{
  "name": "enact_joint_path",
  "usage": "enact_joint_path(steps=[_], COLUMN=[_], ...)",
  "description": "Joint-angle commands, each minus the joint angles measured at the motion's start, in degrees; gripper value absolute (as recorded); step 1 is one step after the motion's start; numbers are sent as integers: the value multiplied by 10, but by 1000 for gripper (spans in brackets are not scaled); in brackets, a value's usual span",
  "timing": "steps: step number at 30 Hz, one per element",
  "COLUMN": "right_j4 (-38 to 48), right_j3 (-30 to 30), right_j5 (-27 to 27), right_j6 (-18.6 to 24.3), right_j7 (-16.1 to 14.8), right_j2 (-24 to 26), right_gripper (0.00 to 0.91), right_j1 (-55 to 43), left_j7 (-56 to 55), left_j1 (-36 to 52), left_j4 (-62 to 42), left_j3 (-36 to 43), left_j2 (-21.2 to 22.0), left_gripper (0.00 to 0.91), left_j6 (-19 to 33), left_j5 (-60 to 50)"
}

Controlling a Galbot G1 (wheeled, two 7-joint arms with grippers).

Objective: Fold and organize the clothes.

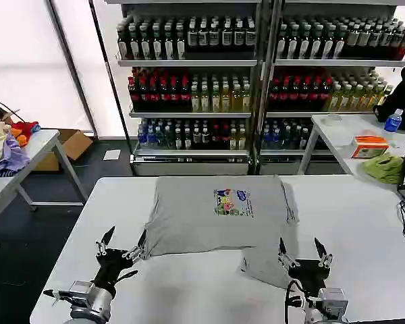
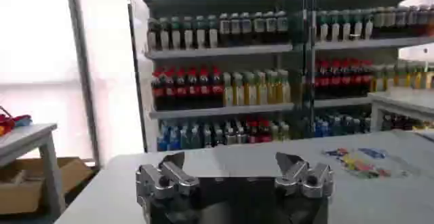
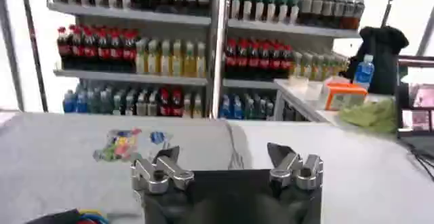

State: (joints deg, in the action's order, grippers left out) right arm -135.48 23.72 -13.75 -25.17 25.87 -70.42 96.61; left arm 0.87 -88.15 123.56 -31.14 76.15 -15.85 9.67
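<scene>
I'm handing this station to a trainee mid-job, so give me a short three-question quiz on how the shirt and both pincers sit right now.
1. True or false: the light grey T-shirt lies print-side up on the white table.
2. Which pincer sits over shirt fabric at the near edge? A) the left pincer B) the right pincer C) neither
3. Fill in: both pincers are ____ and hold nothing.

Key:
1. True; the multicoloured chest print faces up.
2. B; the right one sits over the rumpled near-right part of the shirt, while the left one sits at its near-left corner, mostly over bare table.
3. Open.
</scene>
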Motion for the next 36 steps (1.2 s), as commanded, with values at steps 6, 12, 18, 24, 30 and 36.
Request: enact_joint_path(steps=[6, 12, 18, 24, 30, 36], right_j4=[10, 9, 26, 48, 77, 100], right_j3=[-3, -5, -16, -18, -25, -23], right_j5=[-1, -1, -7, -6, -6, -12], right_j6=[-12, -8, 15, 23, 26, 29], right_j7=[35, 41, 65, 72, 70, 68], right_j2=[-8, -10, -29, -44, -56, -58], right_gripper=[907, 907, 907, 907, 907, 907], right_j1=[27, 37, 41, 27, 13, -1], left_j7=[28, 31, 29, 28, 30, 28], left_j1=[3, 14, 36, 53, 67, 80], left_j4=[-43, -55, -76, -82, -98, -120], left_j3=[30, 26, 31, 38, 41, 47], left_j2=[-22, -23, -24, -27, -26, -20], left_gripper=[907, 907, 907, 907, 907, 907], left_j6=[-42, -48, -71, -104, -100, -93], left_j5=[-22, 4, 9, 4, 3, -2])
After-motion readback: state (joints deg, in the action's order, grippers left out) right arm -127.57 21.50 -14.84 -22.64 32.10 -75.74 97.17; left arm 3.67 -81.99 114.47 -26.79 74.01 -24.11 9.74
